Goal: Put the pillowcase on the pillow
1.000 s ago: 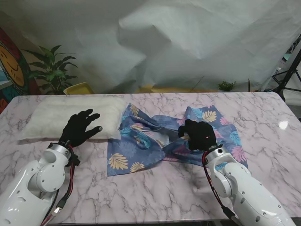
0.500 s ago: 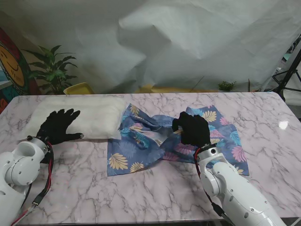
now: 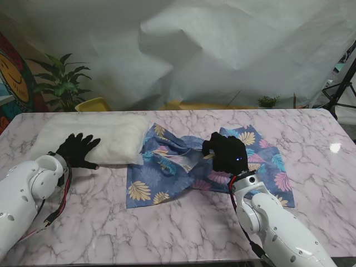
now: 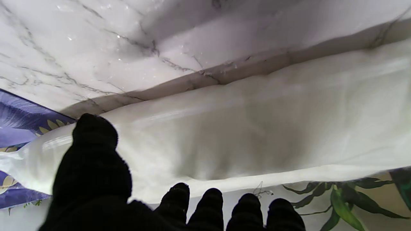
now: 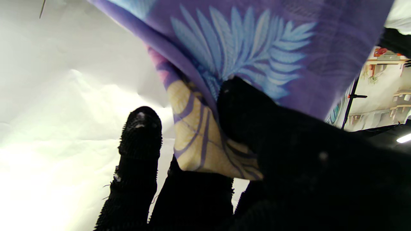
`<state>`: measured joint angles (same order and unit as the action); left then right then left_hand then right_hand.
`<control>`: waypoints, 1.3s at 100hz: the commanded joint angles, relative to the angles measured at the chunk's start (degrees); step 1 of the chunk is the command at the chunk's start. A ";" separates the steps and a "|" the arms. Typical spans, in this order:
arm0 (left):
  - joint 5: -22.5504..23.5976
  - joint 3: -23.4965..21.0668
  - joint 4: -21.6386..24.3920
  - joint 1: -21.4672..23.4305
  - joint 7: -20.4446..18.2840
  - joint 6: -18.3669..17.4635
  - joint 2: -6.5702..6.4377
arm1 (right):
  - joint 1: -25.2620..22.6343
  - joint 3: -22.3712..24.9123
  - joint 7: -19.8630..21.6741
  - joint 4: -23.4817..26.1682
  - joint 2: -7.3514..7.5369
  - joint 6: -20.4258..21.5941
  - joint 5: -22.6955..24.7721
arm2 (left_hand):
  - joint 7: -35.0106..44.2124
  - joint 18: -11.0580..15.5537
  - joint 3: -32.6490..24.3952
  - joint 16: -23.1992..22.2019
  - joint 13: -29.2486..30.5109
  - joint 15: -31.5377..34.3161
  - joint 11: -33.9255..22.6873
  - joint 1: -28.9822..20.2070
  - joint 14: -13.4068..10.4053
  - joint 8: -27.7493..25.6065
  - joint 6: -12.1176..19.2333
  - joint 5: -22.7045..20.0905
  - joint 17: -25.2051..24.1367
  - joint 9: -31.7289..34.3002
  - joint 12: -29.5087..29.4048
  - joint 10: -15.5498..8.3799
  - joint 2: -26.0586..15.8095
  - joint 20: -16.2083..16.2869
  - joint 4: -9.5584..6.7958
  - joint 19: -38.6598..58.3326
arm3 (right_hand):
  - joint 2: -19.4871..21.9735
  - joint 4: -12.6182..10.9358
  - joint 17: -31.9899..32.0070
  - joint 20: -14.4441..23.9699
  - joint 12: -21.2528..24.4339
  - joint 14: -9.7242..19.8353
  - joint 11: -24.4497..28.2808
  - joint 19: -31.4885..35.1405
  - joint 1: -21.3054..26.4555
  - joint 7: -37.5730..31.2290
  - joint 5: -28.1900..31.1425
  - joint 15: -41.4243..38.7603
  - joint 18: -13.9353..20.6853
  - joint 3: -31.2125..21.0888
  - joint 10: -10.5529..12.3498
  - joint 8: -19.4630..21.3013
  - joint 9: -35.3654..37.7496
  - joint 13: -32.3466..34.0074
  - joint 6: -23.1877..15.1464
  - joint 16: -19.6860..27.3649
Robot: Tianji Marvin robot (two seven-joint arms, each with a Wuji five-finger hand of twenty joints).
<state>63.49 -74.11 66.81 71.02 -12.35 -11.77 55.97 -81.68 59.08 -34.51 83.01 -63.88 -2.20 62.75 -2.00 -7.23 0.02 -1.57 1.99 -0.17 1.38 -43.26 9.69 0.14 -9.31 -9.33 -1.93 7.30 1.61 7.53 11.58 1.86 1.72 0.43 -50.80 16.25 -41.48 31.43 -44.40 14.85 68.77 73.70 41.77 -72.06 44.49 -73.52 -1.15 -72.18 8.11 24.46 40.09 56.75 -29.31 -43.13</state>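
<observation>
A white pillow (image 3: 92,138) lies on the marble table at the far left, seen close in the left wrist view as the pillow (image 4: 257,134). My left hand (image 3: 78,150) in a black glove hovers open over the pillow's near edge, fingers (image 4: 208,205) spread above it. A blue and purple leaf-print pillowcase (image 3: 167,178) lies crumpled in the middle. My right hand (image 3: 225,153) is shut on a lifted fold of the pillowcase (image 5: 244,54), with cloth pinched between thumb and fingers (image 5: 141,138).
The marble table (image 3: 183,228) has its front edge close to me. A potted plant (image 3: 61,83) and a yellow chair back (image 3: 93,104) stand behind the far left edge. A white backdrop hangs behind. A black tripod (image 3: 342,89) stands at the far right.
My left hand came down over the pillow's near edge. My right hand raised a fold of the pillowcase off the table.
</observation>
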 commanded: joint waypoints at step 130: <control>-14.83 26.30 -26.87 -18.39 24.01 2.45 4.11 | -2.36 2.49 3.30 2.70 0.14 0.16 -0.86 | 67.78 3.42 -23.53 -28.40 38.43 32.61 -25.97 -30.70 6.12 -35.16 7.03 -24.43 37.94 33.82 22.01 -0.02 -2.24 22.53 2.69 65.95 | -0.31 1.35 0.99 -0.03 0.06 0.12 1.34 0.04 -1.86 -1.48 0.79 -2.55 0.13 -1.74 1.01 0.63 1.76 2.16 -3.26 -1.32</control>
<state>47.28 -49.76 41.34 52.32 9.27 -7.16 60.22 -83.78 61.55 -31.32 85.37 -63.78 -1.85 61.83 48.99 -7.05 -11.17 -39.99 34.09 39.08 -26.49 -66.25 12.32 -25.15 -3.96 -25.10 27.79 26.04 29.71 8.49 15.57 25.51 5.47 62.21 -50.77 16.28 -40.83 31.43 -44.36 14.85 68.78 73.65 41.01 -72.06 44.55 -73.52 -1.21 -72.18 8.13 24.48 40.81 57.38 -29.33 -43.20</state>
